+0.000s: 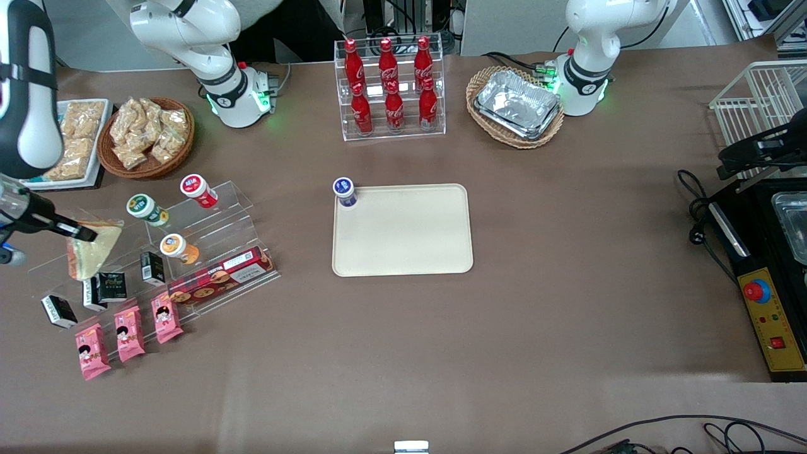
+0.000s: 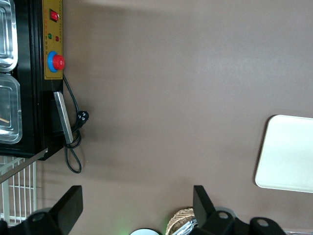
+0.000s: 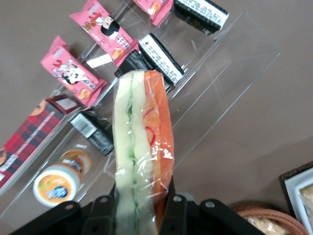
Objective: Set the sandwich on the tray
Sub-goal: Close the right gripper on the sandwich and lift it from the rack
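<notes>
The sandwich is a plastic-wrapped wedge with pale bread and green and orange filling. My right gripper is shut on it, one finger on each bread face, holding it above the clear acrylic rack at the working arm's end of the table. The cream-beige tray lies flat at the table's middle, well away from the sandwich toward the parked arm's end. A blue-lidded cup stands on the tray's corner.
The rack holds small lidded cups, black cartons, a long red cookie box and pink snack packets. Snack baskets, a cola bottle stand and a foil-tray basket line the edge farthest from the front camera.
</notes>
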### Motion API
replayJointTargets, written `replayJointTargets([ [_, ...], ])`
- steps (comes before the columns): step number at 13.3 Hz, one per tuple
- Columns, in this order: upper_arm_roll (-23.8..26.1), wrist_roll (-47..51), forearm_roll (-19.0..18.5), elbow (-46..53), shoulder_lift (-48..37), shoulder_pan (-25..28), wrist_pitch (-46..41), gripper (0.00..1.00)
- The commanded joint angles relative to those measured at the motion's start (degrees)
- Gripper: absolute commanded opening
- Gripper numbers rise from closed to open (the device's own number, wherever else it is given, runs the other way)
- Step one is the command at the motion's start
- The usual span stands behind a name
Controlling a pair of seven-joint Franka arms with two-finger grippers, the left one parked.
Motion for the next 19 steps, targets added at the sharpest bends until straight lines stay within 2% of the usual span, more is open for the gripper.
replayJointTargets([
  [1, 0.1, -0.4, -0.6, 8.4, -0.3, 2.7, -9.3, 0.31],
  [4, 0.5, -0.7, -0.2, 13.5, -0.5, 6.3, -16.4, 0.31],
  [8, 7.9, -1.8, 0.2, 16.0, -1.6, 6.8, -18.0, 0.31],
  [11, 12.5, -13.2, 1.4, 18.5, -1.3, 6.9, -18.2, 0.31],
  [16, 23.2, -23.3, 1.5, 20.2, -1.3, 6.9, -18.9, 0.30],
  [19, 27.2, -31.1, 2.2, 20.8, -0.7, 6.9, -18.9, 0.30],
])
